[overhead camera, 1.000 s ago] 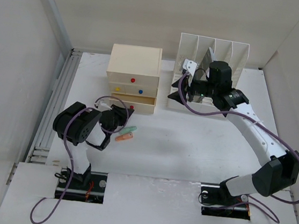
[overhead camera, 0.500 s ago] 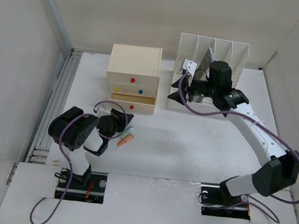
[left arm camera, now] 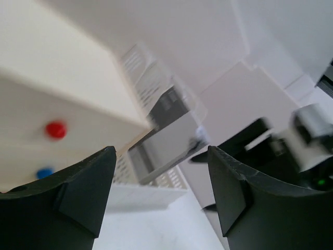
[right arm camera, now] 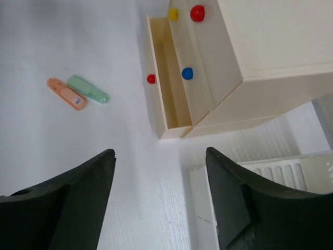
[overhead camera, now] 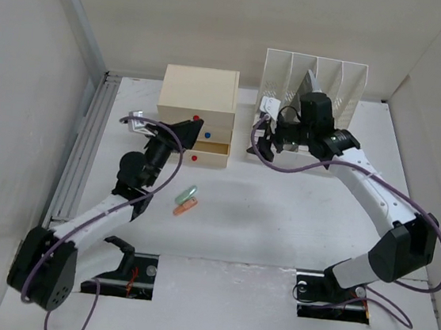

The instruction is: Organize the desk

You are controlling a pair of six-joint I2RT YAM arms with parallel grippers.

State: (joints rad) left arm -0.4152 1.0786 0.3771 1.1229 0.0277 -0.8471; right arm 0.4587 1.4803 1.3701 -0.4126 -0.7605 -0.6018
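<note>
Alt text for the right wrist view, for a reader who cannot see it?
Looking down past the open, empty right gripper, a cream three-drawer box stands on the white desk with its bottom drawer pulled out and nothing visible inside. An orange marker and a green marker lie side by side at picture left.

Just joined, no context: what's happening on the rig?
Mid desk tidy-up. Both hands are open and empty: the left hand is raised near the drawer box, the right hand hovers by the file rack. An orange highlighter and a green highlighter lie on the desk, in front of the open bottom drawer.
</note>
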